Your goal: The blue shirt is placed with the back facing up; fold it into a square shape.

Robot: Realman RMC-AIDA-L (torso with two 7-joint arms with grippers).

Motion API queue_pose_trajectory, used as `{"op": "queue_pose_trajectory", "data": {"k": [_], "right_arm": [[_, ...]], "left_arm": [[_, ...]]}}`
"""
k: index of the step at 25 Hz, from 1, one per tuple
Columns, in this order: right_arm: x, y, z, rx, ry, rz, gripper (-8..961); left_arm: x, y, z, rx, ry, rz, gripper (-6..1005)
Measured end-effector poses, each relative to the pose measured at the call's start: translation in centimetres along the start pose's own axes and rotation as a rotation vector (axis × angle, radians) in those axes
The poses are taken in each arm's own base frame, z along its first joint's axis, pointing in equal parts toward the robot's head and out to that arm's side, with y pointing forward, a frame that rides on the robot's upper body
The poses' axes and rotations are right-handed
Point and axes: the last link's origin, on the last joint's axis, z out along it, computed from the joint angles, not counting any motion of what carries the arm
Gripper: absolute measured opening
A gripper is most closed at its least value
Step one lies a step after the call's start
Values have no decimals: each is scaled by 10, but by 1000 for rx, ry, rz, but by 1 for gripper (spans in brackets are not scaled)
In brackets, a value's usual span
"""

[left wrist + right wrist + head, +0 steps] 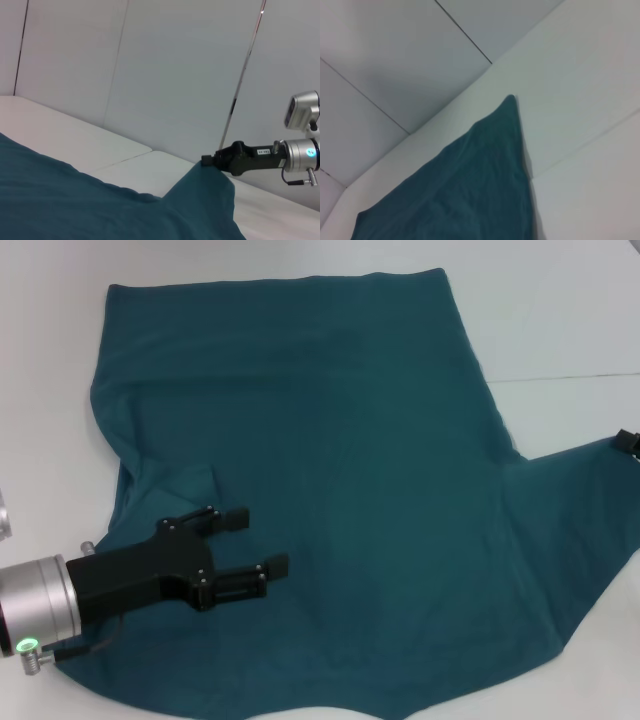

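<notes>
The blue shirt [340, 470] lies spread across the white desk [560, 320], plain side up. The left claw [258, 542] reaches in low over its near-left part, fingers apart and holding nothing. At the far right, the right claw [206, 161] is pinched on a raised sleeve tip.

Blue shirt [340, 470]: near neckline edge and right sleeve run off the head view's edges; front side face-down, unseen. Right gripper [627, 441]: only a black tip shows at the right edge, fingertips pinching the sleeve cloth's edge. Left gripper [255, 541]: arm cut off at the left edge. Cloth under its body hidden.
</notes>
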Motion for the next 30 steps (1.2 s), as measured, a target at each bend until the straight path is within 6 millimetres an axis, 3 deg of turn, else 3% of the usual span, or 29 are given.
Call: {"op": "queue_pose_trajectory", "data": {"k": [10, 21, 30], "right_arm": [[-6, 9, 9, -23, 5, -39, 0], [18, 33, 19, -134, 123, -73, 0], [20, 56, 24, -248, 170, -89, 1]], "left_arm": [[-1, 1, -1, 3, 9, -14, 904], [-1, 1, -1, 3, 9, -18, 904], [0, 0, -1, 4, 9, -20, 904]]}}
